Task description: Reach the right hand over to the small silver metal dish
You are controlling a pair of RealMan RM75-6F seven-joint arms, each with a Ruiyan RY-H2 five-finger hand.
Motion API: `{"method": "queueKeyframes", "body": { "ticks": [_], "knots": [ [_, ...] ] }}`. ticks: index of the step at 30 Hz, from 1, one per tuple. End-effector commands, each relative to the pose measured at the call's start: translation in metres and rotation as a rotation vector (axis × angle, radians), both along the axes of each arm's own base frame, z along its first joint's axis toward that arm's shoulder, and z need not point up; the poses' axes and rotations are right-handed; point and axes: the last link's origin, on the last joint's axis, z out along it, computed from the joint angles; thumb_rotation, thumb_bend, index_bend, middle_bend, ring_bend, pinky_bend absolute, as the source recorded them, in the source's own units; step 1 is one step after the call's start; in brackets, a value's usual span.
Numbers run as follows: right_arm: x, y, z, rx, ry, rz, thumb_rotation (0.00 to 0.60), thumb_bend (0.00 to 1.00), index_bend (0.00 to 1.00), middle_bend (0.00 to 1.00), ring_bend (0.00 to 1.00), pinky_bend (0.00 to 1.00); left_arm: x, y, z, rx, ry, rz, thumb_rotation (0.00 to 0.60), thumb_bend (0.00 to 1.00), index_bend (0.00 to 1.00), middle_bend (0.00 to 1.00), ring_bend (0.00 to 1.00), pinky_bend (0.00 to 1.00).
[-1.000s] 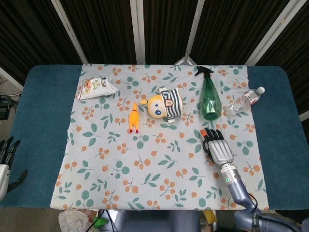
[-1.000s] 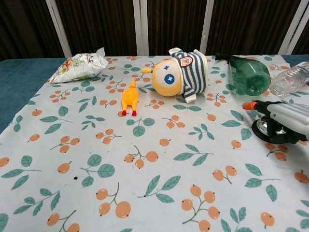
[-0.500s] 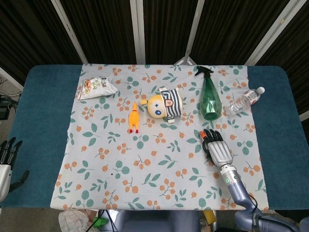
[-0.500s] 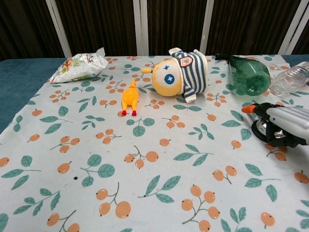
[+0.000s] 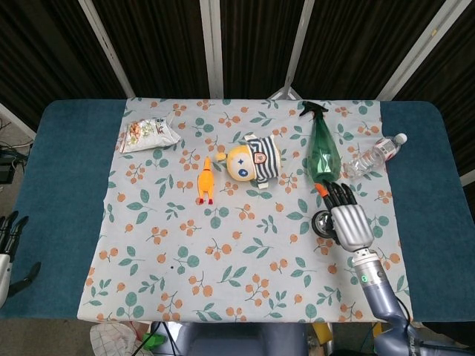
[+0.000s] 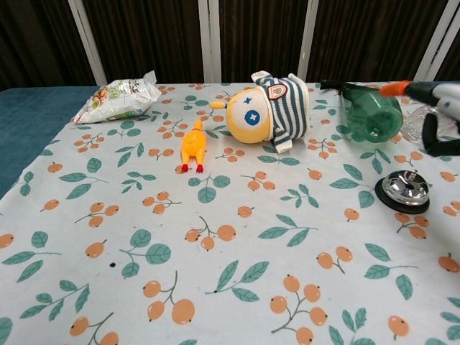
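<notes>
The small silver metal dish [image 6: 405, 188] sits on a black base on the floral cloth, at the right side. In the head view the dish [image 5: 322, 222] peeks out at the left edge of my right hand [image 5: 349, 217]. That hand hovers above the dish, fingers extended and pointing away toward the green bottle, holding nothing. In the chest view the right hand [image 6: 440, 115] floats high at the right edge, well above the dish and apart from it. My left hand [image 5: 9, 251] hangs off the table's left edge, fingers apart and empty.
A green spray bottle [image 5: 320, 150] and a clear water bottle [image 5: 375, 155] lie just beyond the right hand. A striped plush toy [image 5: 254, 162], a yellow rubber chicken [image 5: 205, 180] and a snack bag [image 5: 148, 134] lie further left on the cloth [image 5: 245, 259].
The right hand has risen off the dish and shifted slightly right and away. The dish, covered before in the chest view, now shows fully.
</notes>
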Motion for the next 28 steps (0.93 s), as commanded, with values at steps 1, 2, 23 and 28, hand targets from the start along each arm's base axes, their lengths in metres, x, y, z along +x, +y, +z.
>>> {"method": "queueKeyframes", "body": {
  "ticks": [1,2,23,28],
  "knots": [
    [-0.001,0.027,0.045,-0.081,0.002,0.02,0.6,1.0,0.09,0.0,0.0,0.0,0.0,0.0,0.0,-0.001,-0.002,0.0,0.6,0.4,0.05,0.0,0.03,0.16],
    [-0.003,0.035,0.051,-0.086,0.014,0.017,0.6,1.0,0.09,0.0,0.0,0.0,0.0,0.0,0.0,0.0,-0.003,0.0,0.6,0.4,0.05,0.0,0.03,0.16],
    [-0.061,0.105,0.065,-0.151,0.135,-0.058,0.6,1.0,0.09,0.0,0.0,0.0,0.001,-0.006,0.007,0.012,-0.025,-0.022,0.6,0.4,0.05,0.0,0.03,0.16],
    [-0.065,0.103,0.067,-0.154,0.129,-0.073,0.6,1.0,0.09,0.0,0.0,0.0,0.0,-0.006,0.006,0.006,-0.018,-0.021,0.6,0.4,0.05,0.0,0.03,0.16]
  ]
}}
